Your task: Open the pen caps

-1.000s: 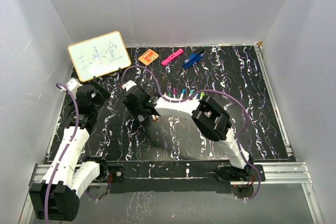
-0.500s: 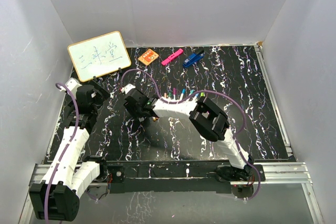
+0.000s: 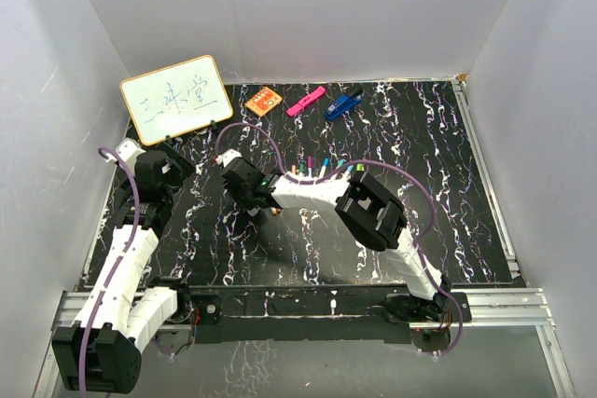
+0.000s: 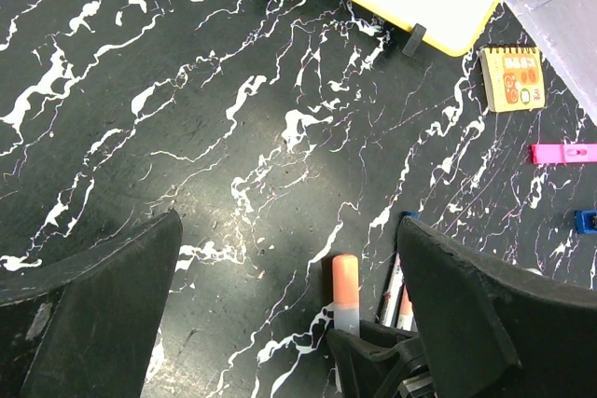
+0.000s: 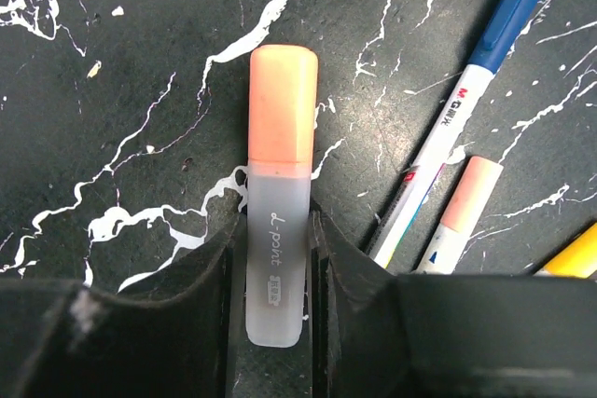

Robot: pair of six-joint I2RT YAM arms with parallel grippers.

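My right gripper point(image 5: 273, 230) is shut on the frosted barrel of an orange-capped pen point(image 5: 275, 267) that lies on the black marbled table. Its orange cap point(image 5: 283, 104) sticks out past the fingertips, still on the pen. Beside it on the right lie a blue-capped white pen point(image 5: 438, 151) and a peach-capped pen point(image 5: 471, 193). From the left wrist view the same orange cap point(image 4: 344, 277) shows between the wide-open fingers of my left gripper point(image 4: 289, 230), which hangs above the table holding nothing. From above, the right gripper point(image 3: 254, 204) is at centre left and the left gripper point(image 3: 177, 157) further left. More capped pens point(image 3: 317, 167) lie in a row behind.
A yellow-framed whiteboard point(image 3: 175, 97) stands at the back left. Along the back lie an orange notepad point(image 3: 264, 100), a flat pink box cutter and a blue clip-like tool point(image 3: 343, 104). White walls close in three sides.
The right gripper's jaws have closed onto the orange-capped pen and its wrist has shifted slightly. The left arm has stayed put.
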